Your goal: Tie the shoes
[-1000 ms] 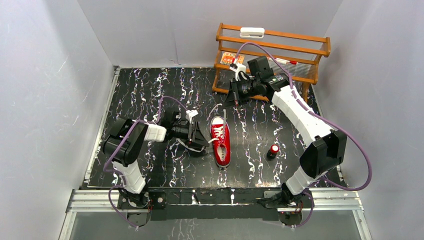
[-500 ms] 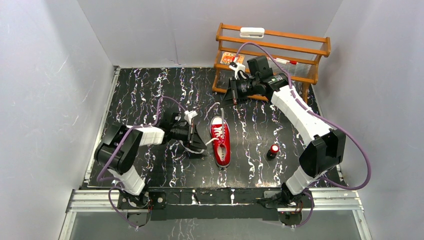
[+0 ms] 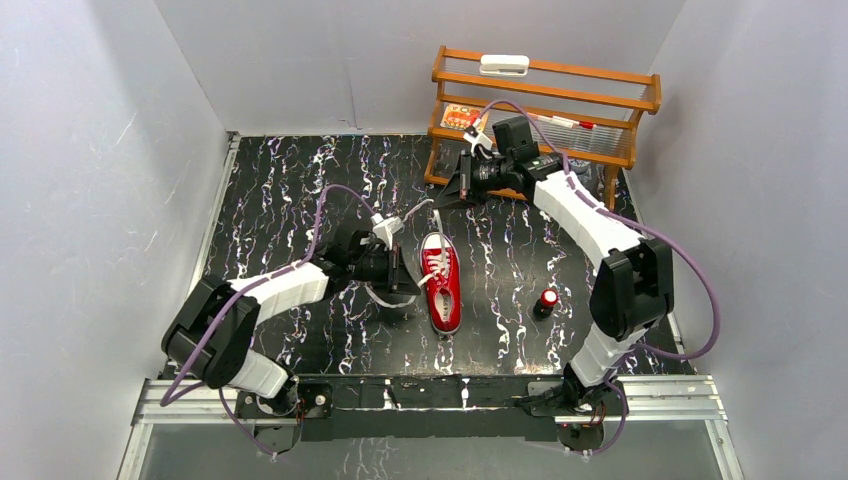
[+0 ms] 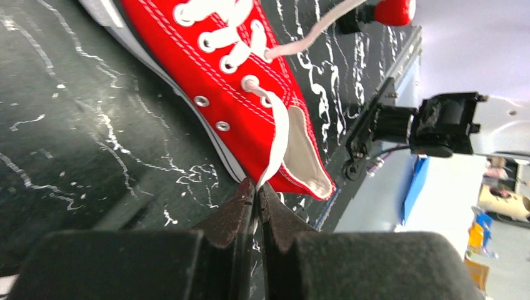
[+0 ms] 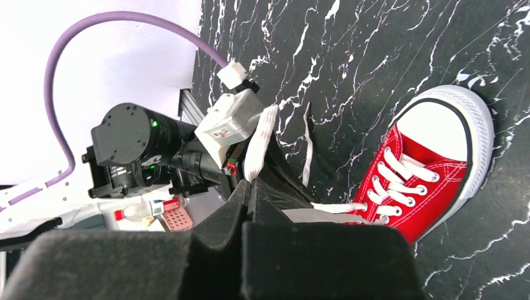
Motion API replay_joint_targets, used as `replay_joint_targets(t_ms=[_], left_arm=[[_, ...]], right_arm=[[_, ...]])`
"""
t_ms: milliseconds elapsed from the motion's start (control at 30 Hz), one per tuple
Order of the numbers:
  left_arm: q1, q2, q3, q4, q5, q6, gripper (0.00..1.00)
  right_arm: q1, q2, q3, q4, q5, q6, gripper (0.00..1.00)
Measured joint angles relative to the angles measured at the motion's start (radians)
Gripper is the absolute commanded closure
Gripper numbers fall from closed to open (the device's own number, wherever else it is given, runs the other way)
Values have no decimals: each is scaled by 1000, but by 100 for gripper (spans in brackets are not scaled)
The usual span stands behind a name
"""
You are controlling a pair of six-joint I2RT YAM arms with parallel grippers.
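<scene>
I'm looking at one small red sneaker (image 3: 441, 283), untied, its lace ends stretching out two ways.
It is sitting upright on its white rubber sole around the middle of the scene, with its white toe cap (image 5: 440, 128) pointing far and a touch left, and its heel facing near. The white laces (image 4: 215, 39) are crossing through the eyelets with no knot. The left lace end (image 4: 279, 128) is running out leftward, and the far lace end (image 5: 259, 140) is rising away beyond the toe.

Sneaker (image 3: 441, 283): red canvas, white stitching, white laces (image 4: 275, 134), white toe cap (image 5: 440, 128). Tabletop (image 3: 280, 180): black, white marble-like veining. Cylinder (image 3: 547, 301): red top, black base. Rack (image 3: 545, 95): orange-brown wood. Cables (image 5: 125, 16): purple. Walls (image 3: 330, 60): pale grey.
</scene>
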Motion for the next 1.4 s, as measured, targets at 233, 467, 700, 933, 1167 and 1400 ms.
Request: replay_joint_targets(t_ms=[233,467,700,933,1167,1400], left_arm=[[-7,-22,14,-81,-101,-1,95],[-12,-33,18,-144,-164,2,88],[-12,-80,23,-226,-209,4,89],[-16,-149,19,-239,-246,15,36],[-18,-163,3,-288,-288,87,16],[-45,124,92,-195,-223,119,53]], right_arm=[[13,46,-99,175,-43,130,99],[65,140,-113,270,-58,177,98],[154,272,-87,312,-62,192,98],[225,322,-70,313,-68,196,98],[148,292,-56,262,-68,150,99],[38,186,-88,261,-70,150,100]])
